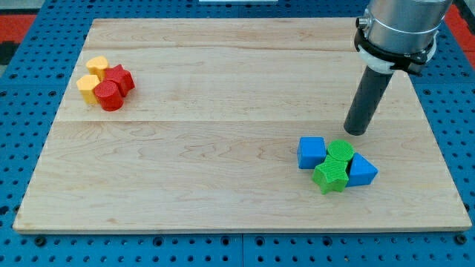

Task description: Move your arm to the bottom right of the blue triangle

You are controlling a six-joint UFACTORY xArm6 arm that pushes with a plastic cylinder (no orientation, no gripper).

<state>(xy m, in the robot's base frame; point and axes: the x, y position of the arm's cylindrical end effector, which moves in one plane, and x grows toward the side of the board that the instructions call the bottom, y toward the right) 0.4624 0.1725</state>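
my tip (pixel 357 131) rests on the wooden board (pixel 223 163) in the view's right half, at the lower end of a straight dark rod (pixel 369 100) that hangs from a silver-grey cylindrical arm housing (pixel 397 30) at the view's top right. there are no jaws to open or close; the tip holds nothing and touches no block. no writing, label or brand can be read anywhere.

just below the tip, toward the view's bottom, sits a tight cluster of four blocks. nearest is the green cylinder (pixel 341 152), close to the tip but apart from it. to its left lies the blue cube (pixel 312 152), and in front of it, nearer the view's bottom, the green star-shaped block (pixel 331 176). the blue triangle (pixel 361 170) is at the cluster's right end, touching the green pieces, so the tip stands above it in the view and slightly to its left.

bare wood lies right of the blue triangle up to the board's right edge, and a strip of bare wood runs below the cluster to the bottom edge. the wide middle of the board is open.

well apart, at the view's upper left, a second cluster packs together: a yellow block (pixel 97 65), another yellow block (pixel 87 87) below it, a red star-shaped block (pixel 119 78) and a red cylinder (pixel 109 96).

the board rests on a blue perforated table (pixel 460 111).
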